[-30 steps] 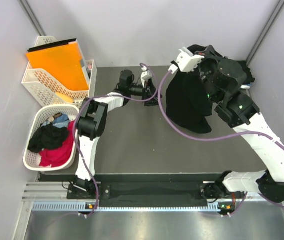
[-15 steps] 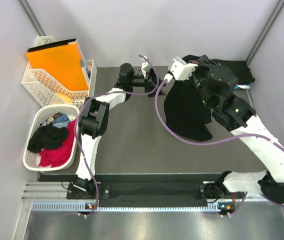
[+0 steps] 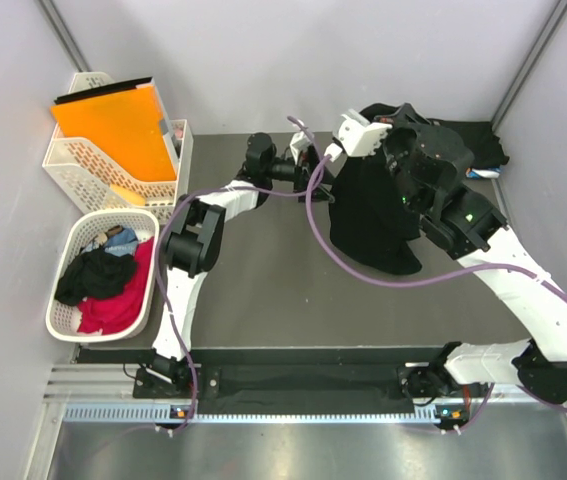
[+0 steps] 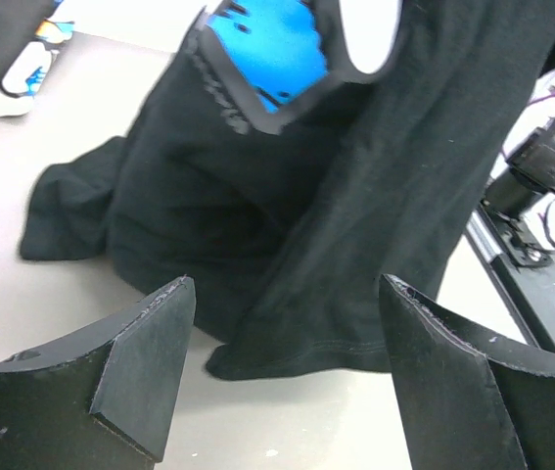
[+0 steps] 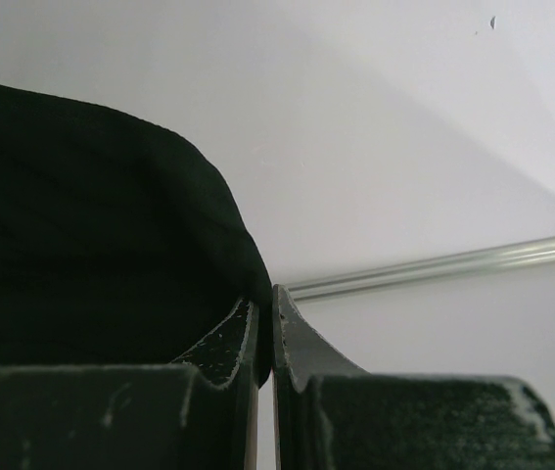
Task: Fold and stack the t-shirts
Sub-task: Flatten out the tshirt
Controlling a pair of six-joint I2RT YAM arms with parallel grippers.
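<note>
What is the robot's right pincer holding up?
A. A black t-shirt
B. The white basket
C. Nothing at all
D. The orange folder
A: the right pincer is shut on a fold of the black t-shirt, which hangs down from it over the table.

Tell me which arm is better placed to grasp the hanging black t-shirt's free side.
Probably left: the left gripper, open, faces the black t-shirt closely; the right gripper is shut on it.
</note>
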